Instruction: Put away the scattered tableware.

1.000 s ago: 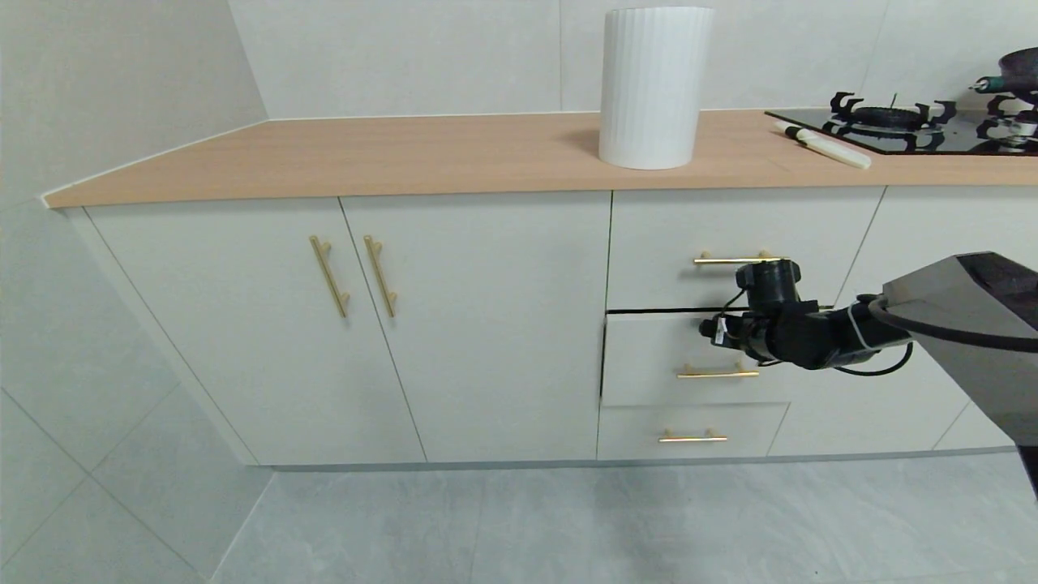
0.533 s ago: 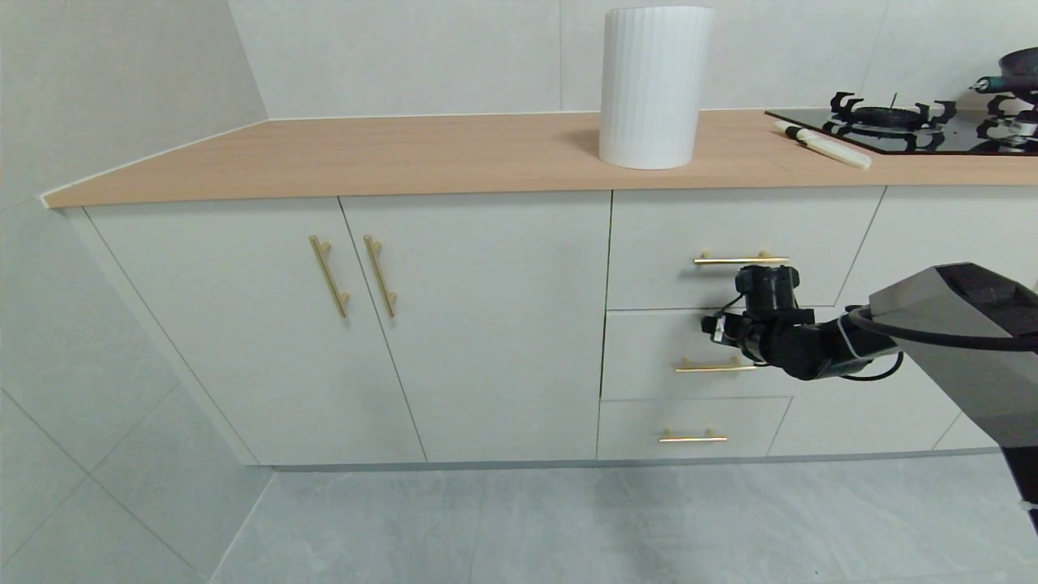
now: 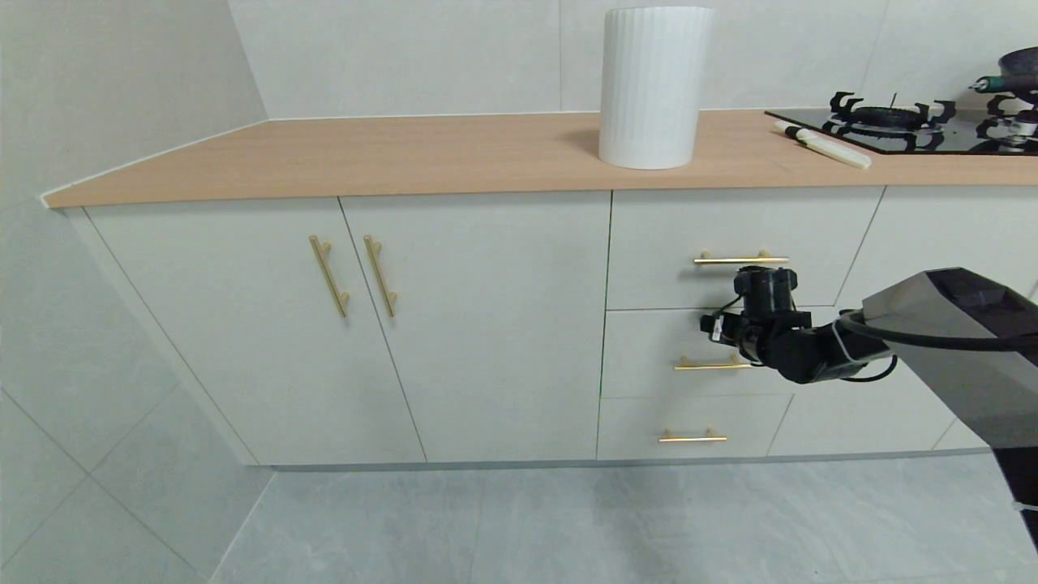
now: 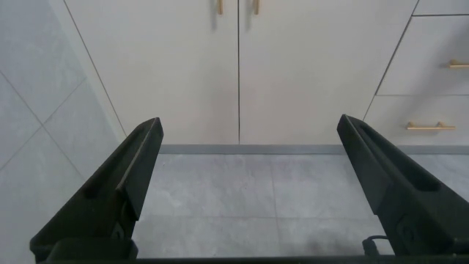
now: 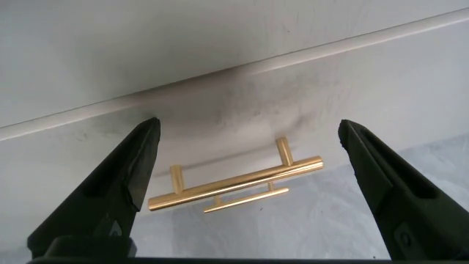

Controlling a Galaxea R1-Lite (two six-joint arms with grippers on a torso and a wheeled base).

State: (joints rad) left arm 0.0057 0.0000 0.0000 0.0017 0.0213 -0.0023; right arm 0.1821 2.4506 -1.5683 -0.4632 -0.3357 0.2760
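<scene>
The middle drawer (image 3: 649, 345), a crack open a second ago, now sits flush, pushed home by my right arm. My right fingers (image 5: 128, 180) are spread wide on either side of its gold handle (image 5: 234, 183) without gripping it, and my left fingers (image 4: 128, 176) hang open and empty above the floor (image 4: 220, 198). I judge this stowing step done, yet a pale utensil (image 3: 823, 146) lies on the surface (image 3: 405, 154) beside the hob (image 3: 900, 130), so more may remain.

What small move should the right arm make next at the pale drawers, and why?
Probably draw the right gripper straight back: it is open and empty, close before the gold bar handle of the pale middle drawer, which was ajar a second ago and now sits flush.
</scene>
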